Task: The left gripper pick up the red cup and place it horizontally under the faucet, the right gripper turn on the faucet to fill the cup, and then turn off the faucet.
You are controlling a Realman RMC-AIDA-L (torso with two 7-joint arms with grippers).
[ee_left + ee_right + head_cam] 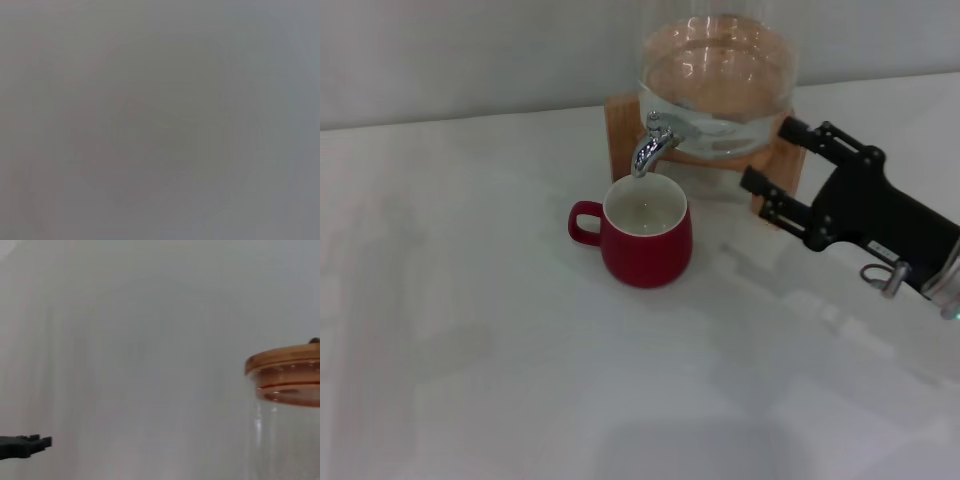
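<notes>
red cup (647, 240) upright on the tabletop (500, 350), right under the faucet (654, 143) spout.
glazed ceramic, so i'd judge it stiff, slick, breakable and fairly heavy, heavier once filled; its white inside looks empty. best hold looks like across the rounded body or at the small loop handle facing the robot's left. right claw (772, 160) hangs just beside the glass dispenser jar (718, 80) on its wooden stand (620, 130), fingers spread apart and empty, clear of the small, shiny, likely slippery tap lever. left claw is not seen in any view.
</notes>
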